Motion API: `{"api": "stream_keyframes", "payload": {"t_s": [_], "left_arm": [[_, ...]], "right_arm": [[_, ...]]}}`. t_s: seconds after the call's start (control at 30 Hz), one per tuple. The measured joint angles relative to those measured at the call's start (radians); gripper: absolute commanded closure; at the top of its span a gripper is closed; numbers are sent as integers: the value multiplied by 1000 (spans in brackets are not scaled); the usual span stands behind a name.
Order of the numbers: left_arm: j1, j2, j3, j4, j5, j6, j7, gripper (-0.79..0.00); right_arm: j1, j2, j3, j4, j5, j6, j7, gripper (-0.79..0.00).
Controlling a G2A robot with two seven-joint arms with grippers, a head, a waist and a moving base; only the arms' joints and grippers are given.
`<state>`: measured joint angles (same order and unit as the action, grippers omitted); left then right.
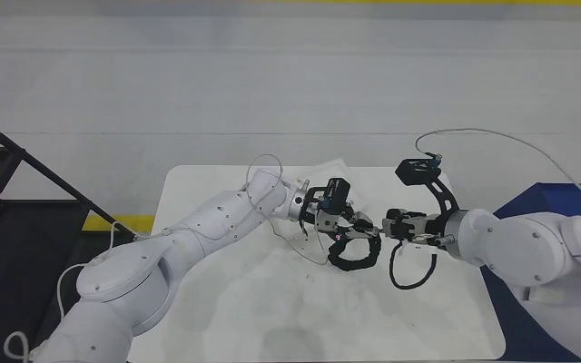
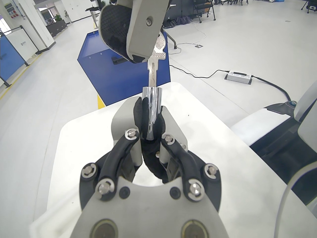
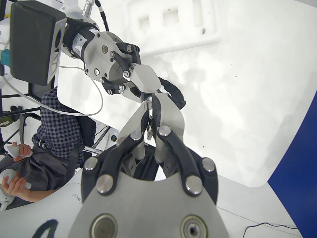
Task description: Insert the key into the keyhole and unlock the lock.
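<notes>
Above the middle of the white table (image 1: 272, 309), my two arms meet tip to tip, each reaching in from its own side. My left gripper (image 2: 149, 107) is clamped on the lock (image 2: 151, 100), a shiny chrome cylinder with a black cable loop (image 1: 356, 259) hanging below it. My right gripper (image 3: 151, 102) pinches the textured head of a silver key (image 2: 156, 58). The blade lies in line with the cylinder's long axis, pointing at my left gripper. Its tip meets the cylinder's end face, but I cannot tell how deep it goes.
</notes>
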<state>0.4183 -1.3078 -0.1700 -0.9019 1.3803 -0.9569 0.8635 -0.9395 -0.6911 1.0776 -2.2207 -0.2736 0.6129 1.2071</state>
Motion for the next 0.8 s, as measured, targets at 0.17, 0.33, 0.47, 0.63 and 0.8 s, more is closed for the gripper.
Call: {"api": "stream_keyframes", "payload": {"t_s": [0.17, 0.33, 0.47, 0.63, 0.8], "left_arm": [[-1, 2, 0, -3, -10, -5, -5, 0], [2, 4, 0, -7, -47, -23, -23, 0], [3, 12, 0, -17, -123, -56, -56, 0], [12, 36, 0, -29, -189, -55, -56, 0], [26, 57, 0, -37, -200, -55, -56, 0]], "right_arm": [[32, 8, -19, 4, 49, 23, -23, -785], [71, 11, -11, -14, 72, 12, -25, -785], [70, 13, 27, -9, 89, -50, -47, -785], [23, 27, 85, -1, 98, -273, -48, -785], [-65, 44, 117, 18, 52, -549, -29, -785]]}}
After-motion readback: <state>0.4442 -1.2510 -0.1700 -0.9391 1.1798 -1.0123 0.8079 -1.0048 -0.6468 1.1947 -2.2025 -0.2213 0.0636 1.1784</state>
